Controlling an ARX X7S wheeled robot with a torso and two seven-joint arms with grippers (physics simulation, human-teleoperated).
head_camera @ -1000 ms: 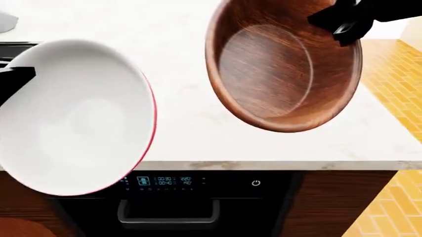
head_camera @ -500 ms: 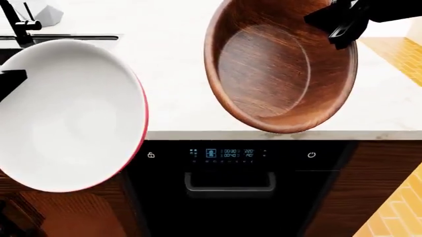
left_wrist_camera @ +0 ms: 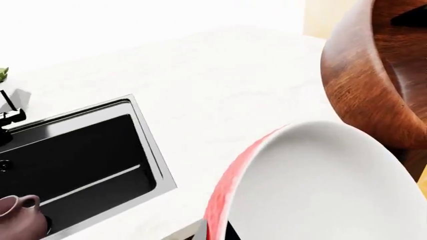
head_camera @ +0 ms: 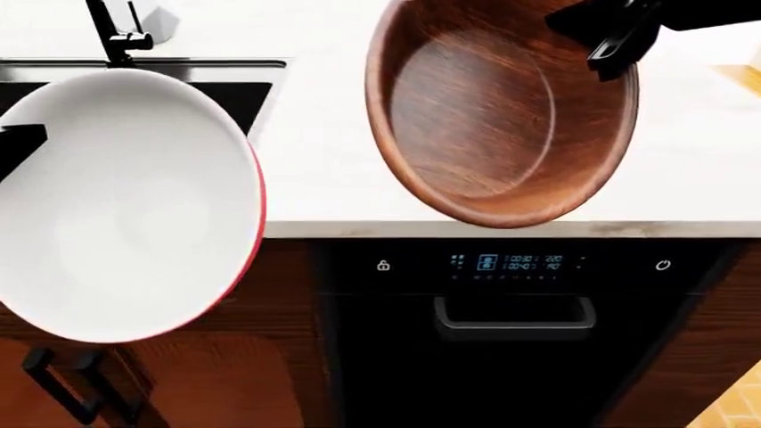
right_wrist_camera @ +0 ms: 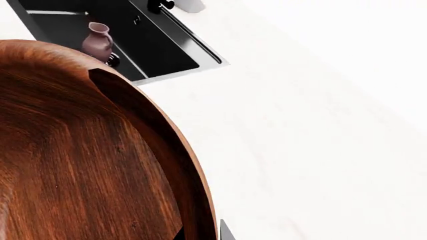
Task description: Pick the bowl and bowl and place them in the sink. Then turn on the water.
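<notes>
My left gripper (head_camera: 18, 147) is shut on the rim of the red bowl (head_camera: 119, 205), white inside, held up at the head view's left; it also shows in the left wrist view (left_wrist_camera: 313, 185). My right gripper (head_camera: 612, 40) is shut on the rim of the brown wooden bowl (head_camera: 500, 116), held tilted above the white counter; it fills the right wrist view (right_wrist_camera: 80, 150). The black sink (head_camera: 244, 94) with its tall black tap (head_camera: 113, 31) lies at the far left, partly hidden behind the red bowl. It also shows in the left wrist view (left_wrist_camera: 80, 160).
A small mauve pitcher (right_wrist_camera: 99, 41) stands inside the sink, also in the left wrist view (left_wrist_camera: 20, 210). The white counter (head_camera: 321, 134) runs between sink and wooden bowl. Below its front edge is a black oven (head_camera: 511, 312) with a handle, and wooden cabinet doors.
The view has shifted left along the counter: the sink and tap have come further into view and the oven has slid right. Both bowls stay held in the same poses.
</notes>
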